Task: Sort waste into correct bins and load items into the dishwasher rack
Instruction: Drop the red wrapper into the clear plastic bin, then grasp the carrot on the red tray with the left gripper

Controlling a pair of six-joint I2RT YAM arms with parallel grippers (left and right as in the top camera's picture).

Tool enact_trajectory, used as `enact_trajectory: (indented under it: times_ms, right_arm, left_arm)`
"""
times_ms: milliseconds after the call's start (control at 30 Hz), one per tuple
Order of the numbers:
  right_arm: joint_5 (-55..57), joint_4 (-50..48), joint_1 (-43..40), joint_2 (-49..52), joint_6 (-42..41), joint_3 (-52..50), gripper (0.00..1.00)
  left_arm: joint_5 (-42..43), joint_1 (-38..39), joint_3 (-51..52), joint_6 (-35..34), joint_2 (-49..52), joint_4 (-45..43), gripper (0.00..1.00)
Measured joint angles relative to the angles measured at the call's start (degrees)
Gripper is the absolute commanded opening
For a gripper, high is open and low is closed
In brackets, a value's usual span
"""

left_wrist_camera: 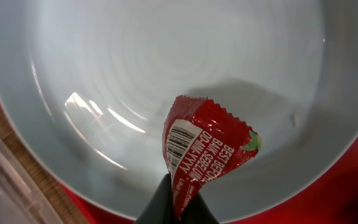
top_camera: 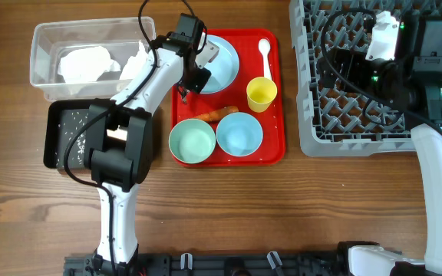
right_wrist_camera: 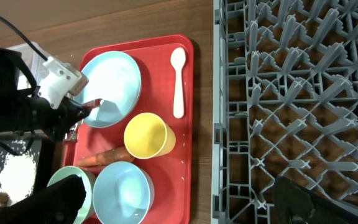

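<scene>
My left gripper (left_wrist_camera: 179, 208) is shut on the lower edge of the red-and-white wrapper (left_wrist_camera: 207, 149), just above the pale blue plate (left_wrist_camera: 166, 62). In the overhead view it (top_camera: 186, 86) is at the plate's (top_camera: 222, 65) left edge. On the red tray (top_camera: 271, 146) are the carrot (top_camera: 217, 115), yellow cup (top_camera: 260, 93), white spoon (top_camera: 265, 52), mint bowl (top_camera: 192, 142) and blue bowl (top_camera: 239, 133). My right gripper (right_wrist_camera: 176, 186) is open and empty, high over the left part of the grey rack (top_camera: 344, 115).
The clear tub (top_camera: 48, 34) at the back left holds white napkins (top_camera: 87, 63). The black tray (top_camera: 56, 142) in front of it holds rice grains (top_camera: 79, 126). The left arm crosses over both bins. Cables hang over the rack.
</scene>
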State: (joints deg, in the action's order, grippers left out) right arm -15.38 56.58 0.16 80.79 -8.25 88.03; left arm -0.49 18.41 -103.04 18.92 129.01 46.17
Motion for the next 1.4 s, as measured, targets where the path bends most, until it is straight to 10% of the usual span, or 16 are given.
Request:
enact_trajectory:
  times_ms: [533, 600, 700, 800, 1400]
  right_arm:
    - [0.00, -0.22, 0.00, 0.00, 0.00, 0.00, 1.00]
    - [0.00, -0.24, 0.00, 0.00, 0.00, 0.00, 1.00]
    - [0.00, -0.26, 0.00, 0.00, 0.00, 0.00, 1.00]
    - [0.00, -0.26, 0.00, 0.00, 0.00, 0.00, 1.00]
    - [0.00, -0.26, 0.00, 0.55, 0.00, 0.00, 1.00]
  left_arm:
    - [-9.86, -11.26, -1.16, -16.24, -20.39, -4.66, 0.07]
    - [-10.19, -15.78, -1.16, -18.08, -17.57, -5.46, 0.20]
    - [-9.33, -21.27, -1.14, -19.85, -11.98, -6.95, 0.80]
    - [-8.63, -21.97, -1.11, -20.74, -9.55, -7.02, 1.00]
    - [-5.22, -3.23, -1.11, -20.94, -15.67, 1.03, 1.00]
